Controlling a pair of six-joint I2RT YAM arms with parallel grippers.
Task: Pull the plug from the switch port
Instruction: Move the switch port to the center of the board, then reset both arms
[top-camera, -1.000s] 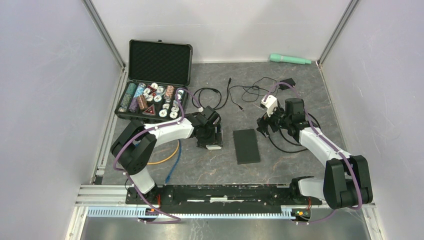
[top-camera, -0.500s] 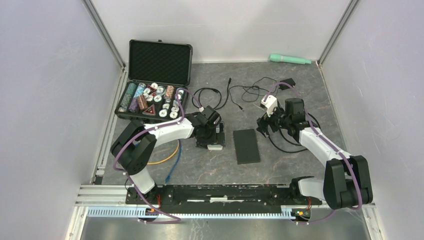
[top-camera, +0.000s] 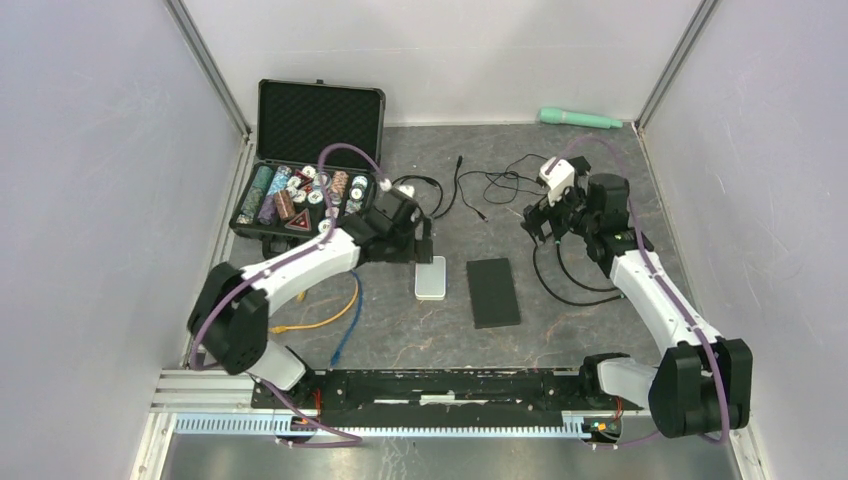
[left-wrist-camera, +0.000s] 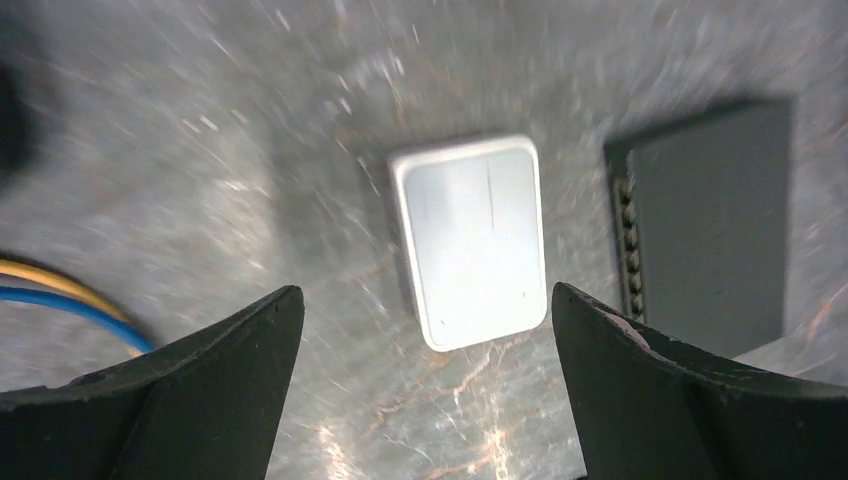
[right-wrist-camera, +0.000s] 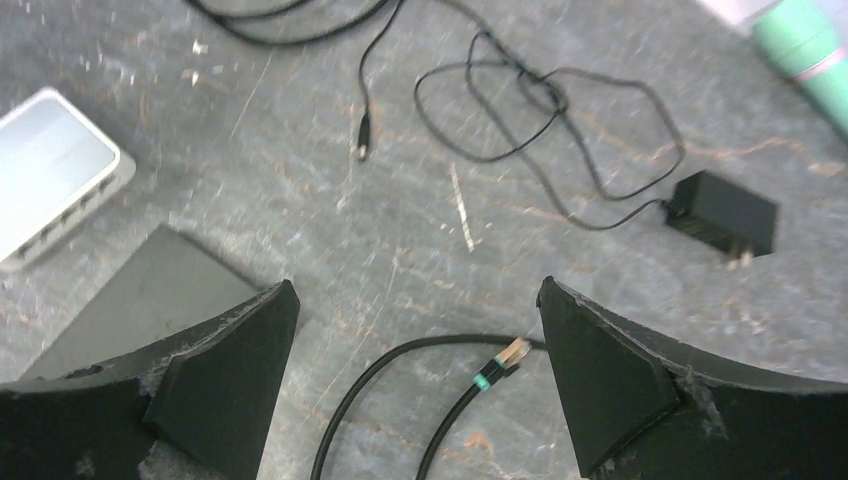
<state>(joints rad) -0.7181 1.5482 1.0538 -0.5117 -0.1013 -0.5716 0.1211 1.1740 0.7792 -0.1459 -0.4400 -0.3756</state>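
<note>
The left end effector (left-wrist-camera: 425, 300) is spread wide and holds nothing, hovering over a white switch (left-wrist-camera: 470, 240) that lies flat near the middle of the worktop (left-wrist-camera: 300, 100). A black switch (left-wrist-camera: 710, 230) lies just beside it, toward the right edge. The right end effector (right-wrist-camera: 415, 290) is likewise spread wide and empty, above the plug (right-wrist-camera: 500, 362), which lies loose on the worktop right of the middle, in no port.
</note>
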